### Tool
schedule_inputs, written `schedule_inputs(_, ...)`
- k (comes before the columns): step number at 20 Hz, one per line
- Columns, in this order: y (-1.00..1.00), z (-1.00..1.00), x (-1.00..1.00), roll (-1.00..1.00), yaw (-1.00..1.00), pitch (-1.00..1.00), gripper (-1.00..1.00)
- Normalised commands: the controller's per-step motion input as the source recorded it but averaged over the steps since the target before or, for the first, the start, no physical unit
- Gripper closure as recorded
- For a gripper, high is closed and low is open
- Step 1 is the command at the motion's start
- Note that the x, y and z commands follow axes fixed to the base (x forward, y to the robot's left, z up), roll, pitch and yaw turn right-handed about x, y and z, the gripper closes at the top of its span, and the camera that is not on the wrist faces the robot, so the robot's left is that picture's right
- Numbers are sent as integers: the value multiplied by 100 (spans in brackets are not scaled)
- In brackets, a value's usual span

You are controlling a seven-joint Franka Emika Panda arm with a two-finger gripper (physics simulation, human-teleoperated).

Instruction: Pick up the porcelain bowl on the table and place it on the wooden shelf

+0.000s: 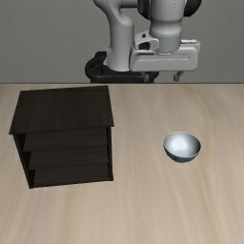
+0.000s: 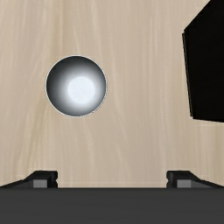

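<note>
The porcelain bowl is small, round and pale grey-white, standing upright on the wooden table toward the exterior view's right. The dark wooden shelf with several tiers stands on the table at the exterior view's left. My gripper hangs high above the table, behind the bowl and well apart from it. In the wrist view the bowl lies ahead of my fingertips, which stand wide apart with nothing between them, so the gripper is open. A dark corner of the shelf shows beside the bowl.
The light wooden table spreads around both objects, with bare surface between shelf and bowl. The robot's base stands at the table's far edge against a grey wall.
</note>
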Motion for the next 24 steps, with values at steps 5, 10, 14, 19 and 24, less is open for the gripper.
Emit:
schedule_inputs(5, 0, 0, 100, 0, 0, 0, -100)
schedule_inputs(10, 20, -40, 40, 0, 0, 0, -100)
schedule_inputs(14, 0, -100, 0, 0, 0, 0, -100)
schedule_inputs(19, 0, -100, 0, 0, 0, 0, -100)
schedule_inputs(24, 0, -100, 0, 0, 0, 0, -100)
